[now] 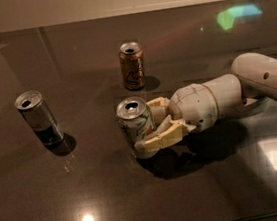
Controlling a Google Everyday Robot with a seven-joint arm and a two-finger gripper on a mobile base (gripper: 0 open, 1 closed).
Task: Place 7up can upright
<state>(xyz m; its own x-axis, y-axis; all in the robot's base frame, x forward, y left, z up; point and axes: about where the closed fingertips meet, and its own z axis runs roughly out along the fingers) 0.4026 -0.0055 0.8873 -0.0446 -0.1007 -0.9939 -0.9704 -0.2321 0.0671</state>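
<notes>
The 7up can, silver-white with green marks, stands upright on the dark table near its middle. My gripper reaches in from the right and is opening its cream fingers around the can. One finger lies along the can's near side. The other finger is behind the can. The can's base looks to be on the tabletop.
A brown-gold can stands upright behind the 7up can. A slimmer silver-and-dark can stands upright at the left. My arm stretches across the right side of the table. A wall runs along the table's far edge.
</notes>
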